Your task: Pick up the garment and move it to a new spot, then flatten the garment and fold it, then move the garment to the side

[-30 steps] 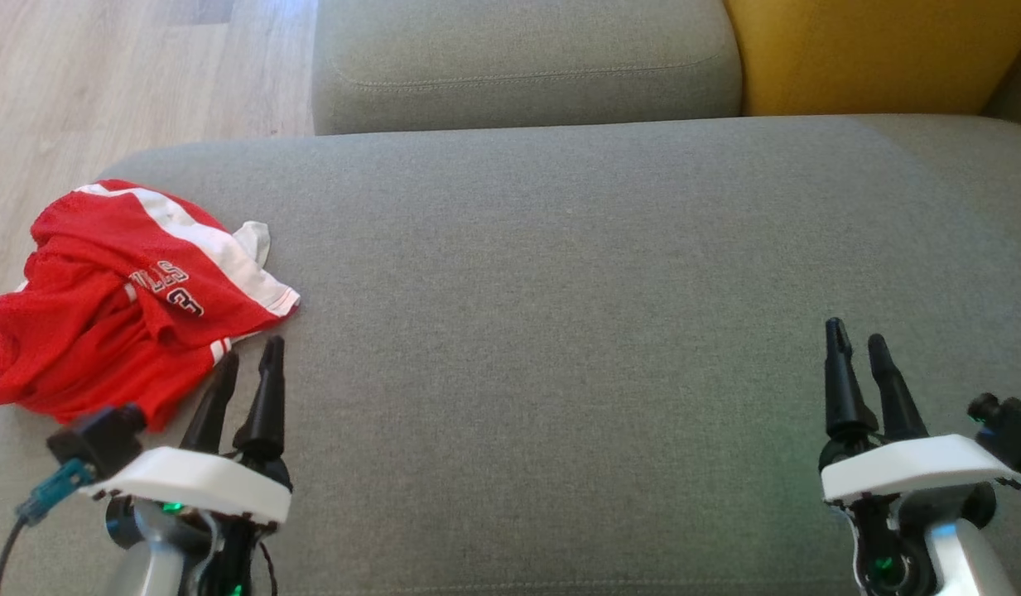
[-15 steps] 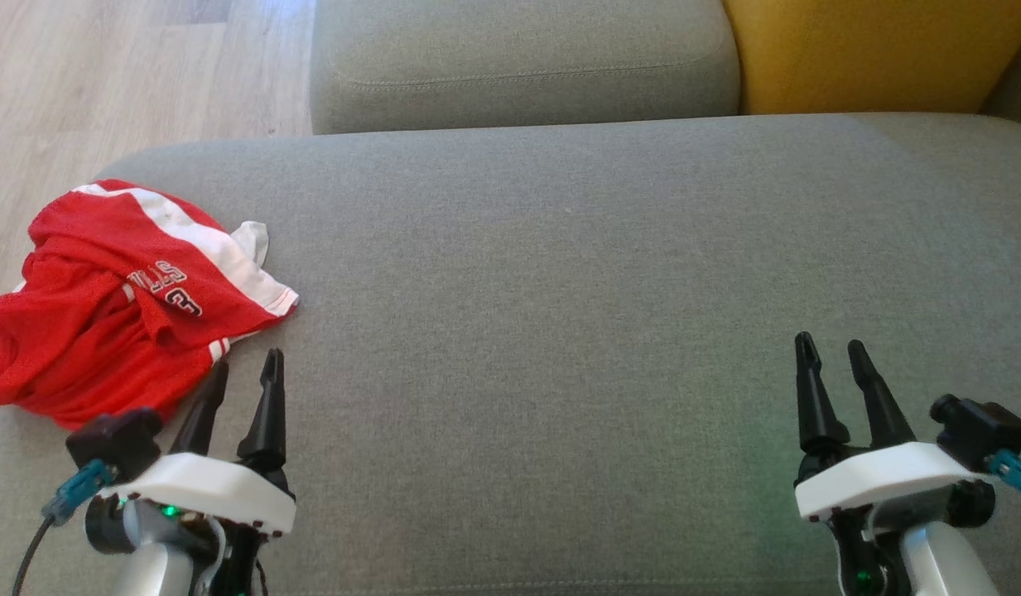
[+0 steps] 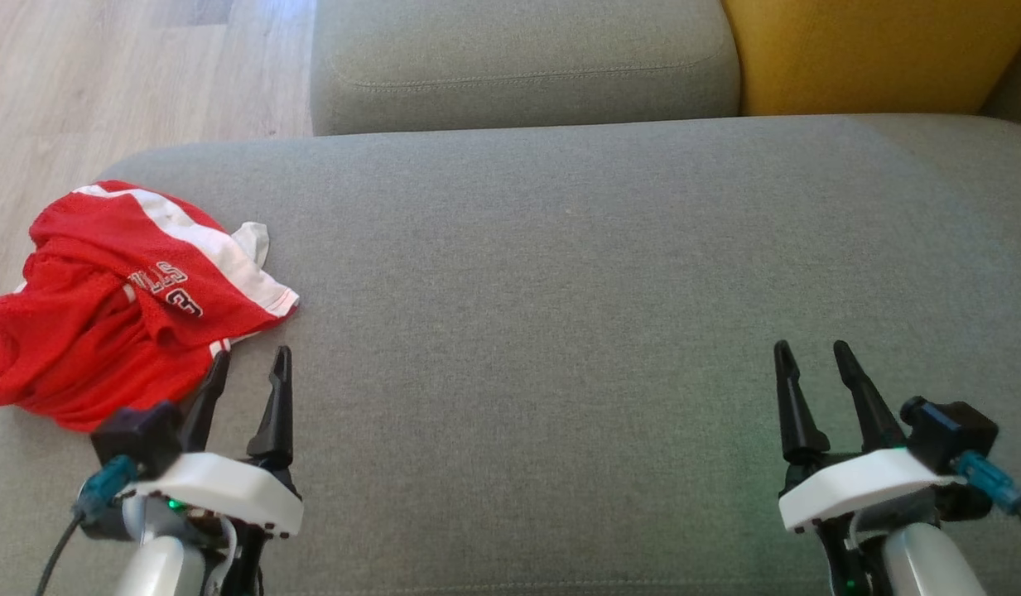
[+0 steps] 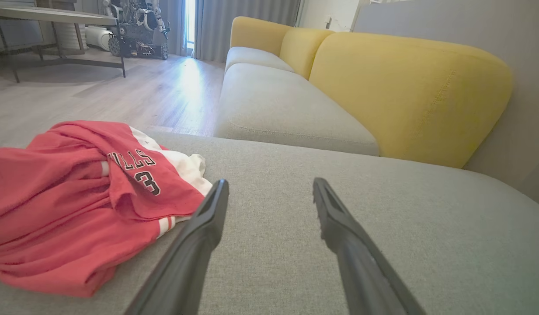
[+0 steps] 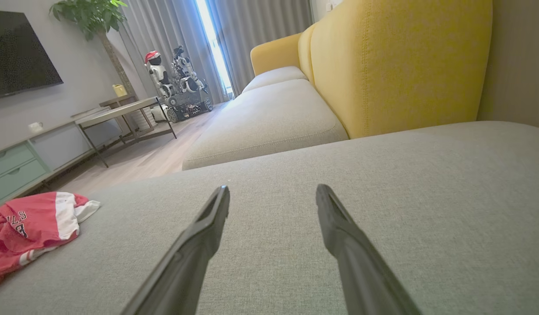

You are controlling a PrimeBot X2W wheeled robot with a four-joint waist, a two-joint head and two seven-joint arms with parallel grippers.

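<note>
The garment [image 3: 121, 306] is a red mesh jersey with white bands and black lettering, lying crumpled at the left end of the grey sofa seat [image 3: 560, 290]. It also appears at the left of the left wrist view [image 4: 77, 201] and at the far left of the right wrist view [image 5: 29, 232]. My left gripper [image 3: 252, 366] hovers just beside the garment's near right corner, open and empty. My right gripper [image 3: 811, 355] is open over bare cushion at the lower right, far from the garment.
A second grey seat cushion [image 3: 518, 62] and a yellow backrest [image 3: 874, 54] lie beyond the seat. Wooden floor [image 3: 104, 83] runs past the seat's left edge. A low table [image 4: 55, 17] and another robot [image 5: 177, 83] stand across the room.
Both grippers have drawn back toward the bottom of the head view. The right one also shifted left. The garment has not moved.
</note>
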